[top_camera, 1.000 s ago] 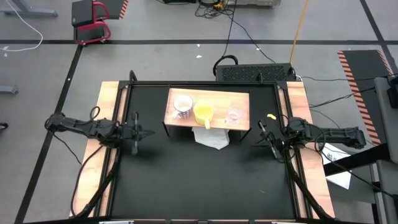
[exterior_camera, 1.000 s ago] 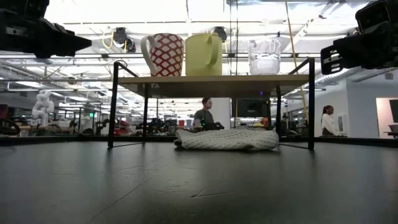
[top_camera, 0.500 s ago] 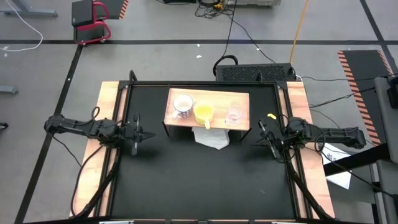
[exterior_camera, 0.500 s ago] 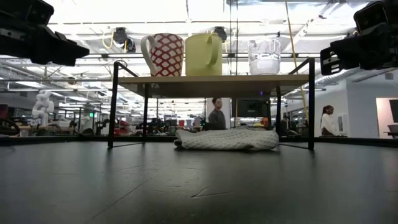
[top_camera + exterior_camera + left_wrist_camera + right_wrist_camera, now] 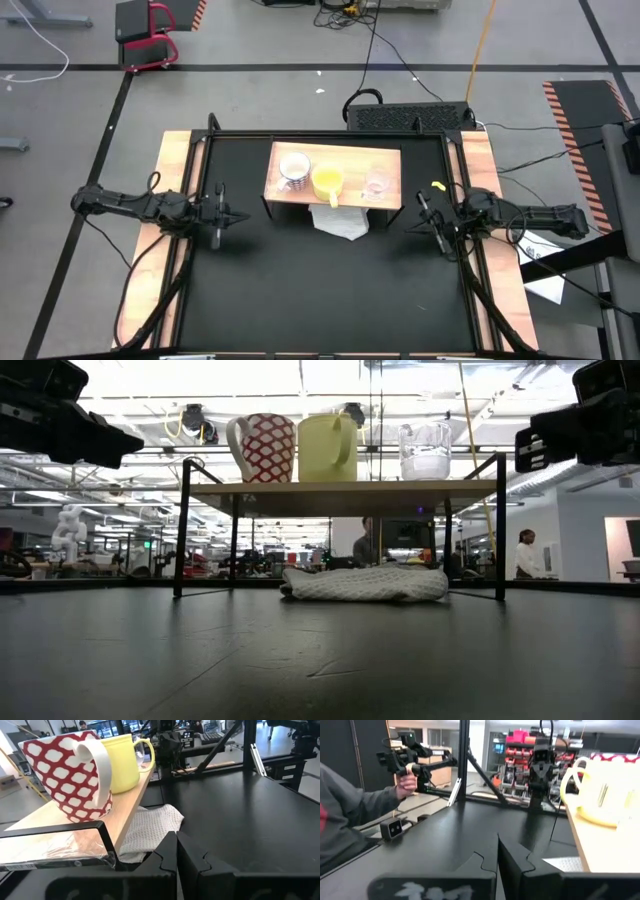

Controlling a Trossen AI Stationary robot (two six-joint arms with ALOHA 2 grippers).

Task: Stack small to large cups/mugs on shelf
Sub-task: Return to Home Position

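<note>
Where it tops the shelf (image 5: pixel 350 158), the glass cup (image 5: pixel 376 183) seems empty.

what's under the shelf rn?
A crumpled white cloth lies on the black table under the light-wood shelf board. Seen from above, the board covers part of it; only one edge pokes out.

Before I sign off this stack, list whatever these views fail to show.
Glass cup: left wrist view, hidden behind the yellow mug.
Patterned mug: right wrist view, all but its rim hidden by the yellow mug.
White cloth: high view, far part hidden under the shelf.
Person: low view, lower body hidden by the cloth.
Left gripper, right gripper: high view, fingers too small.
</note>
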